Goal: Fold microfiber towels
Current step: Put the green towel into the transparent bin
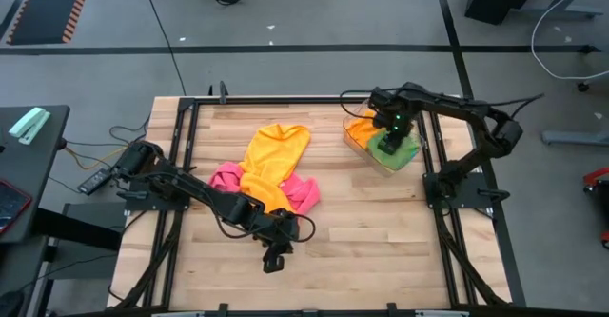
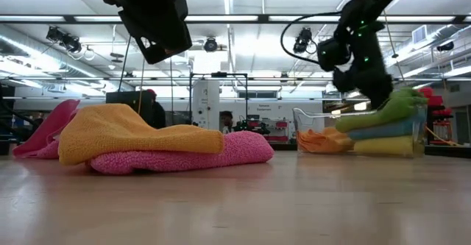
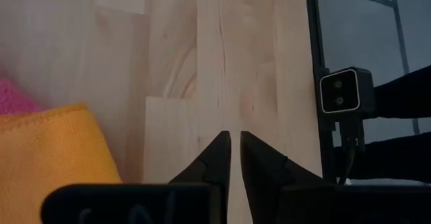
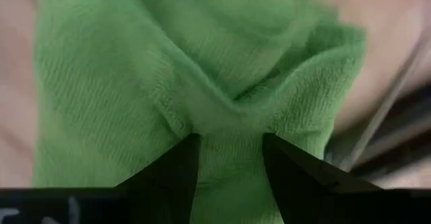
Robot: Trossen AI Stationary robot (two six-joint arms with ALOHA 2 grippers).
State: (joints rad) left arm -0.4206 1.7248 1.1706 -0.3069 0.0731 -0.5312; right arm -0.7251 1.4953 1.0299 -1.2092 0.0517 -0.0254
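Observation:
A yellow-orange towel (image 1: 274,160) lies crumpled across a pink towel (image 1: 304,193) at the table's middle; both rest on the wood. At the far right a clear tray (image 2: 302,127) holds an orange towel (image 1: 360,127) and a stack with a green towel (image 2: 390,109) on top. My right gripper (image 4: 230,140) stands over the tray, part open over the green towel (image 4: 202,62). Near the front edge, my left gripper (image 3: 234,138) hangs shut above bare wood, just beside the yellow-orange towel's edge (image 3: 60,150), and touches nothing. My right gripper holds its two fingers apart over a bunched-up fold of the green towel (image 4: 229,116). The fingers (image 4: 182,163) come from above and point down. Cloth puckers into creases below the fingers. The towel lies on the stack in the tray.
A black frame rail (image 1: 433,165) runs along the table's right side close behind the tray. Bare wood spreads along the front and right front (image 1: 381,250). A small camera (image 3: 345,91) sits at the table's edge ahead of my left gripper.

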